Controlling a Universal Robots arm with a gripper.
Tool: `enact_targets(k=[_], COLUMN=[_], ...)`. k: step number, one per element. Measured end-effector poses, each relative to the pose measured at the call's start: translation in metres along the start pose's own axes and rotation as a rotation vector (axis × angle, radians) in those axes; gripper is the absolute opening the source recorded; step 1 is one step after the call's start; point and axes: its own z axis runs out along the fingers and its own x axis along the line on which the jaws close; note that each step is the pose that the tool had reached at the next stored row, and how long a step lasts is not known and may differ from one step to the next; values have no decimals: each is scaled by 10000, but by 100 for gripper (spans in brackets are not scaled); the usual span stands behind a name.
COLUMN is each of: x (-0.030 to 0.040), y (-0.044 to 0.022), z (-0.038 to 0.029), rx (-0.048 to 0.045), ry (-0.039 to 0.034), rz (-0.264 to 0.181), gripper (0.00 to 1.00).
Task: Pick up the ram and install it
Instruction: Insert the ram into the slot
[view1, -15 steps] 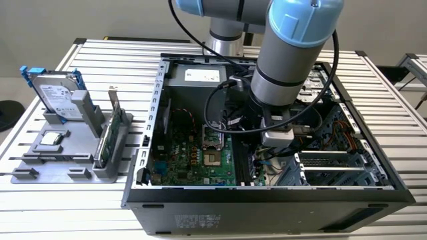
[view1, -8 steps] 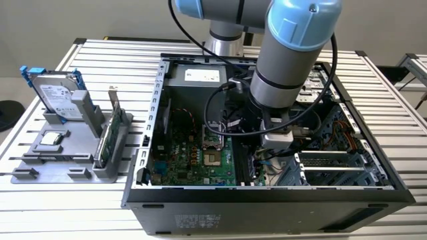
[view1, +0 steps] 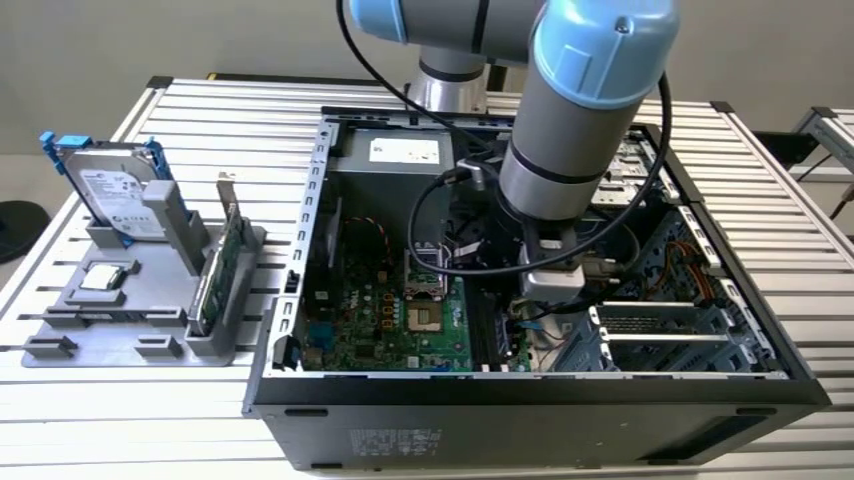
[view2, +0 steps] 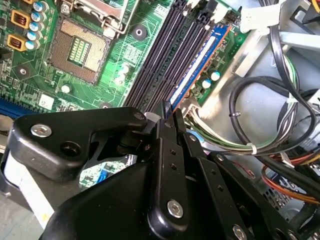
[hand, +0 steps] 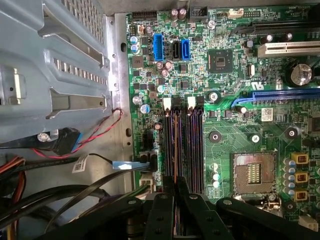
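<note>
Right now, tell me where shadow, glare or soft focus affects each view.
Exterior view: even light, the arm shading the case interior beneath it. Second wrist view: the gripper looms dark and soft up close, while the ram in its slot stays fairly sharp. First wrist view: the motherboard is evenly lit and crisp.

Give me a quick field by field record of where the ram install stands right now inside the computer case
ram: blue stick standing on edge in the motherboard's outermost memory slot
pincer: closed on the near end of the ram, also seen in the first wrist view
motherboard: green board, processor socket open and bare
other memory slots: unfilled
computer case: open, lying on the slatted table, arm reaching into it
holder beside case: grey stand with hard drive and green card
</note>
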Motion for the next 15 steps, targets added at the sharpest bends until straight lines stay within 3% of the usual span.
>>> enact_targets(k=[15], x=[-2], y=[0], z=[29], rx=[1], ry=[0], rz=[-1], gripper=[0])
